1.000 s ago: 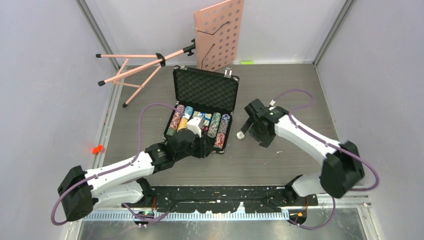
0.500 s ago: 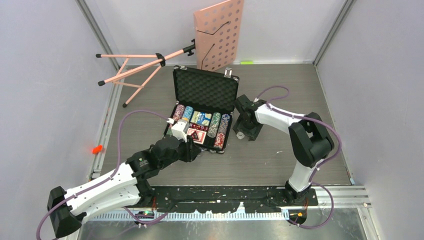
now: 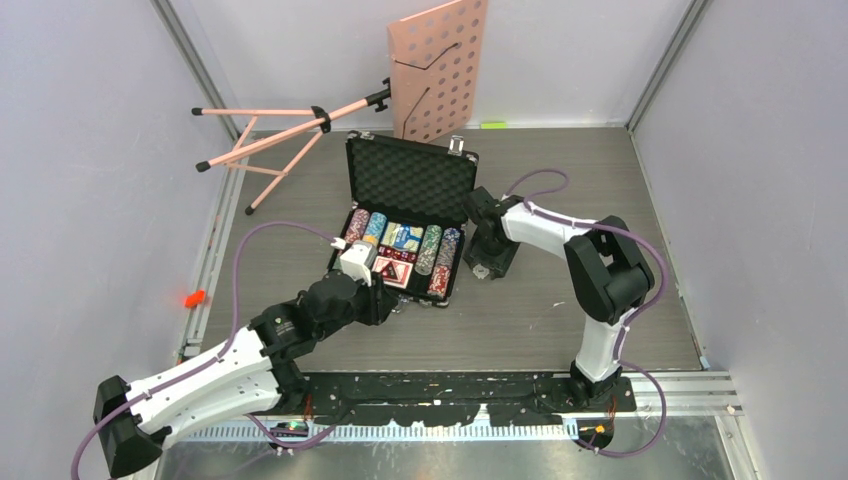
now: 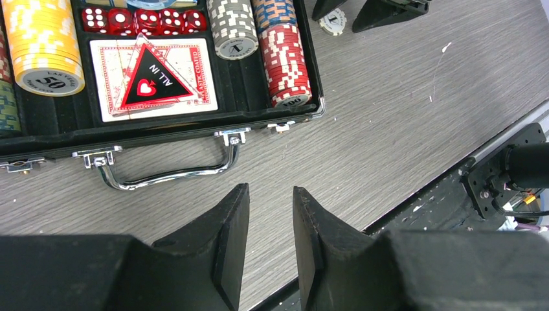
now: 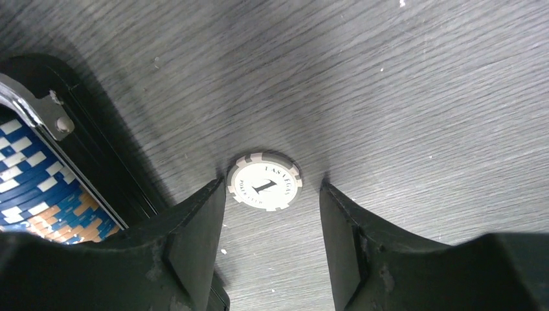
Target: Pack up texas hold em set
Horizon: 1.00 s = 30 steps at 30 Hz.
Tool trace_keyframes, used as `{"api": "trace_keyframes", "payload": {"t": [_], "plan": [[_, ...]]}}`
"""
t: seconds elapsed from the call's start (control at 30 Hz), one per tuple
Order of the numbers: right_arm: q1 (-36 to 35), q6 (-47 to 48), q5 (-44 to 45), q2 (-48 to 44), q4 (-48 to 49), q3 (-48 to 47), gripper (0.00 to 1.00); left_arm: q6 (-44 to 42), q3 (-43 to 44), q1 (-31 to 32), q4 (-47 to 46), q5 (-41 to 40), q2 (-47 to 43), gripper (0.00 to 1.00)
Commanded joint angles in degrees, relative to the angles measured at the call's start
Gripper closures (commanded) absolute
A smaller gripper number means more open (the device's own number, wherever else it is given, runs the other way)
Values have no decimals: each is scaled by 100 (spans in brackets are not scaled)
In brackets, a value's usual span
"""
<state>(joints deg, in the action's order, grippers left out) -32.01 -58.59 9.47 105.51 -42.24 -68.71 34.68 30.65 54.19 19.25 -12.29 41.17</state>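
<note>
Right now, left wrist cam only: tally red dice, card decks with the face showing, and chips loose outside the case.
Red dice: 5
Card deck, face showing: 1
White chip, loose outside the case: 1
Total: 7

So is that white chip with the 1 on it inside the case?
No, the white chip lies flat on the table, just outside the case.
</note>
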Motion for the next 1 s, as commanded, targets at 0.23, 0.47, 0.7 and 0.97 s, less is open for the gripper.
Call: {"api": "trace_keyframes", "payload": {"t": [0.23, 0.47, 0.7, 0.97], "plan": [[-46, 53, 277, 325, -287, -225, 44, -145, 59, -49, 0, -141, -91, 67], [-69, 145, 160, 118, -398, -91, 56, -147, 33, -58, 0, -103, -90, 66], [-75, 107, -9, -507, -494, 157, 64, -154, 94, -67, -123, 133, 249, 65], [-75, -151, -428, -1502, -514, 501, 64, 419, -10, -76, -1551, 805, 938, 41]]}}
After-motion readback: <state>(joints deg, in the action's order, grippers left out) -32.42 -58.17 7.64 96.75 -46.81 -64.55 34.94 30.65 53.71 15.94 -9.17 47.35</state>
